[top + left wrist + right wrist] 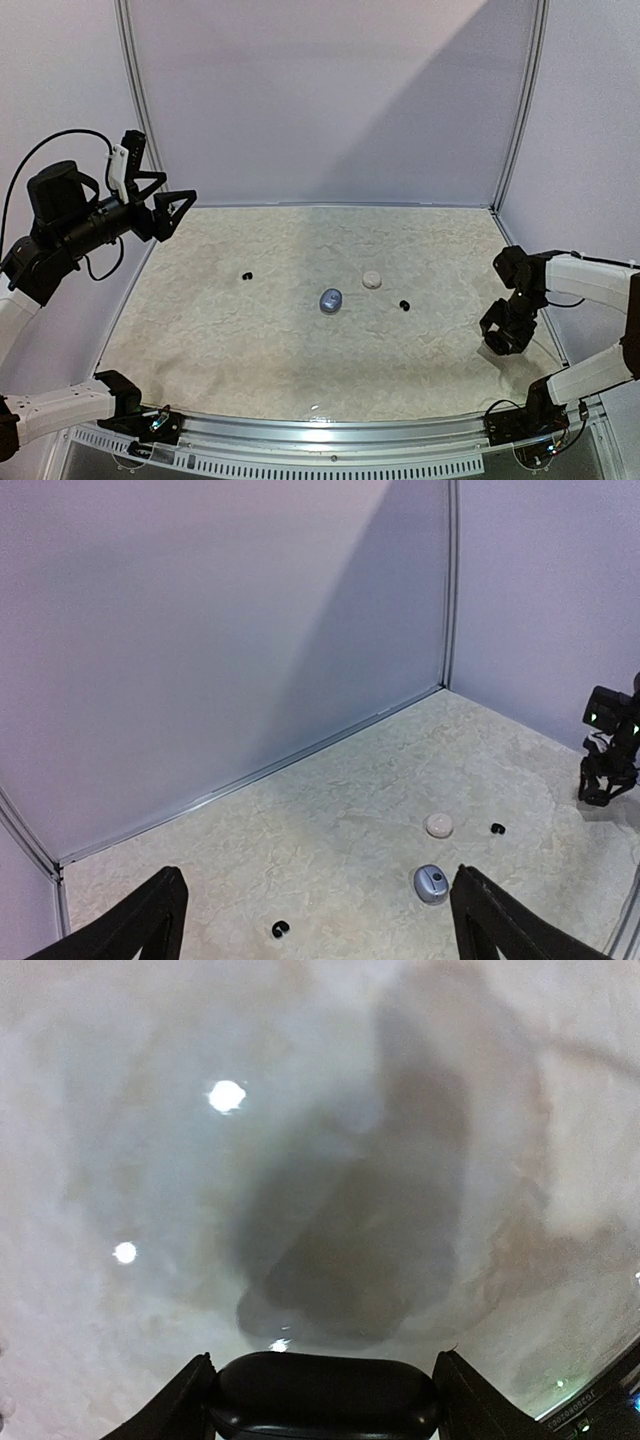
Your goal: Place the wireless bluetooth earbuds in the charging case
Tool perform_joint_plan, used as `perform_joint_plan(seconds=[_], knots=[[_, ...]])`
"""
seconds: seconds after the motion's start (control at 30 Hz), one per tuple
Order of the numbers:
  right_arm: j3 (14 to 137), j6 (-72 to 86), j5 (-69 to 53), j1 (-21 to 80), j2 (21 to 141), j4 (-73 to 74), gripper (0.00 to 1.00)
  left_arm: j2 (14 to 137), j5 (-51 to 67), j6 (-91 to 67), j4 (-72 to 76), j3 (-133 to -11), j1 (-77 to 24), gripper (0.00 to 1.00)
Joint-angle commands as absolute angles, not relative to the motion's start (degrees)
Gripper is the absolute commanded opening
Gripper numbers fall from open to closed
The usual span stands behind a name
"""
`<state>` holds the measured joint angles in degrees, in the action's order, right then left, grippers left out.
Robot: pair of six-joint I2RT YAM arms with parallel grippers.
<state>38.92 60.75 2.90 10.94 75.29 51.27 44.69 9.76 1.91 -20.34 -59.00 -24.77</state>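
The left gripper (185, 208) hovers high with fingers spread, holding nothing, while the right gripper (322, 1400) near the table (250, 370) grasps a black case (325, 1392), probably to pass it to the left gripper.

- Desk (250, 340): pale, mottled, marble-like, slight sheen.
- Rounded case (331, 300): silvery-grey, glossy.
- Black object in right hand (322, 1396): smooth, glossy, plastic-looking.
- Black earbuds (246, 276): dark, finish unclear.
- Walls (320, 100): matt, plain.

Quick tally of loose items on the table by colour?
Black earbuds: 2 — one left, one right
White round piece: 1
Silvery-blue round piece: 1
Total: 4
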Motion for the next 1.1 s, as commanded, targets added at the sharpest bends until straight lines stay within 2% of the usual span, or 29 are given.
perform_joint_plan(seconds=[0.0, 0.2, 0.3, 0.47, 0.57, 0.77, 0.9, 1.07], knots=[[50.93, 58.67, 6.89, 16.59, 74.47, 50.88, 0.58, 44.90, 11.13, 0.30, -19.29, -57.25, -24.36, 0.93], [73.67, 52.10, 18.15, 29.55, 78.35, 48.99, 0.55, 45.39, 13.99, -5.98, -18.79, -56.15, -24.41, 0.90], [85.46, 46.01, 22.41, 38.06, 83.22, 45.31, 0.55, 45.16, 15.85, -10.35, -14.03, -53.39, -24.40, 0.86], [102.11, 34.04, 24.67, 49.33, 92.67, 33.85, 0.55, 45.19, 18.47, -18.24, 4.59, -46.19, -25.22, 0.81], [110.64, 29.05, 22.58, 54.18, 98.21, 26.88, 0.55, 47.61, 16.88, -17.25, 17.98, -43.05, -28.14, 0.80], [119.72, 22.97, 17.37, 61.89, 105.90, 15.00, 0.55, 55.17, 11.32, -8.38, 28.35, -45.42, -35.93, 0.77], [120.60, 23.75, 13.90, 64.25, 109.04, 9.49, 0.55, 59.03, 9.64, -3.16, 34.42, -47.01, -38.74, 0.76], [120.70, 24.08, 10.97, 66.11, 110.62, 5.73, 0.55, 63.35, 7.70, 3.82, 40.39, -48.96, -41.55, 0.69]])
